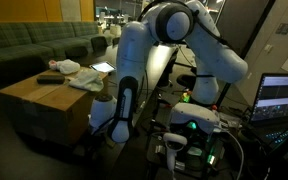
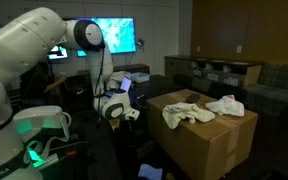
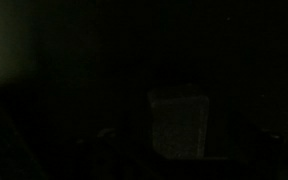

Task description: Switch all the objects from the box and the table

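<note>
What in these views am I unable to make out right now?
- Wrist view: almost wholly black; nothing identifiable.
- Dark flat item on the tan cardboard box: too small and dim, in an exterior view.
- End effector: tips lost in shadow, in an exterior view.

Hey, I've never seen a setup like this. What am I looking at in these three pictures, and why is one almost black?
The white jointed machine is a robot arm with a claw at its end. Two pictures come from cameras standing at different spots in the room. The nearly black one comes from a camera on the arm's wrist and is too dark to make anything out. Beside the arm stands a big cardboard box. On its top lie white cloths and a dark flat block. The claw hangs low beside the box, open, with nothing in it that I can see. A green sofa stands behind.
</note>
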Robot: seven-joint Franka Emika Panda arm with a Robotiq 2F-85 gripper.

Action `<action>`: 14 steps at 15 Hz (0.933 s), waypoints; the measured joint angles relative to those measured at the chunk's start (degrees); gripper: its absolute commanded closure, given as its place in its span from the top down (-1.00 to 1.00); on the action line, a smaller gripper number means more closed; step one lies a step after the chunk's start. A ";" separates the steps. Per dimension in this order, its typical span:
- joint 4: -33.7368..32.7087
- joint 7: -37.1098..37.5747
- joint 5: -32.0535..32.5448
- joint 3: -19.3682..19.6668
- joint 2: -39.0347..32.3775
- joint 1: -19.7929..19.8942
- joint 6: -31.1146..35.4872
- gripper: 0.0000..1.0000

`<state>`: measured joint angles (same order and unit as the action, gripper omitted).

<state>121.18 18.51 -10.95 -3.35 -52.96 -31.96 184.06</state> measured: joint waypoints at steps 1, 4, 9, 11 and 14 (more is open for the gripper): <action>-0.17 -0.35 0.03 -0.25 -0.34 0.48 0.05 1.00; -0.82 -1.34 0.10 -1.04 -1.44 1.92 0.10 1.00; -1.88 -2.51 0.23 -2.04 -2.83 4.09 0.11 1.00; -2.29 -2.75 0.23 -2.26 -3.18 4.75 0.11 0.62; -2.62 -2.94 0.23 -2.28 -3.45 5.22 0.11 0.08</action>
<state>118.56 15.57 -10.72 -5.63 -56.41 -26.74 184.17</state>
